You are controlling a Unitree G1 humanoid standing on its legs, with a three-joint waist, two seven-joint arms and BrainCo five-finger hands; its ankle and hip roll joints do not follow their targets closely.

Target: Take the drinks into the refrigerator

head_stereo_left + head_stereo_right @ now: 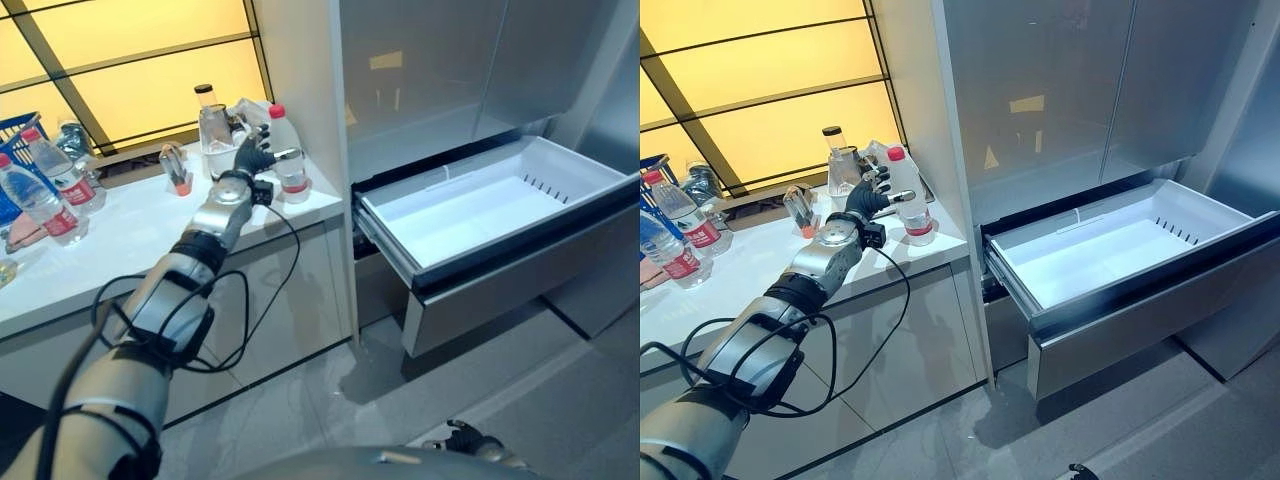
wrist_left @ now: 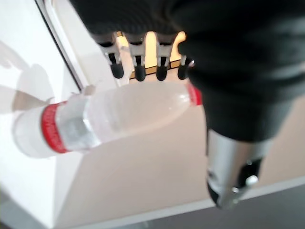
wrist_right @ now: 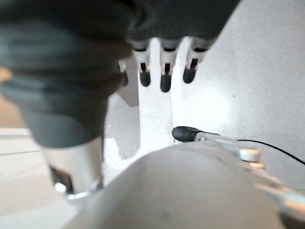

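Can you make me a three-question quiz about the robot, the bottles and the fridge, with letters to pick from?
1. Where does the bottle by the robot's left hand stand?
A. on the white counter
B. in the drawer
C. on the floor

2. What colour is that bottle's cap?
A. blue
B. red
C. green

3. How is the fridge drawer?
A. shut
B. pulled open with nothing in it
C. open and full of bottles

Answers:
1 A: the bottle stands upright near the counter's end, beside the fridge.
2 B: the cap on top is red, and so is its label band.
3 B: the drawer sticks out and its white inside is bare.

The left hand's fingers are straight, beside the bottle, not round it. The right hand hangs low over the floor.
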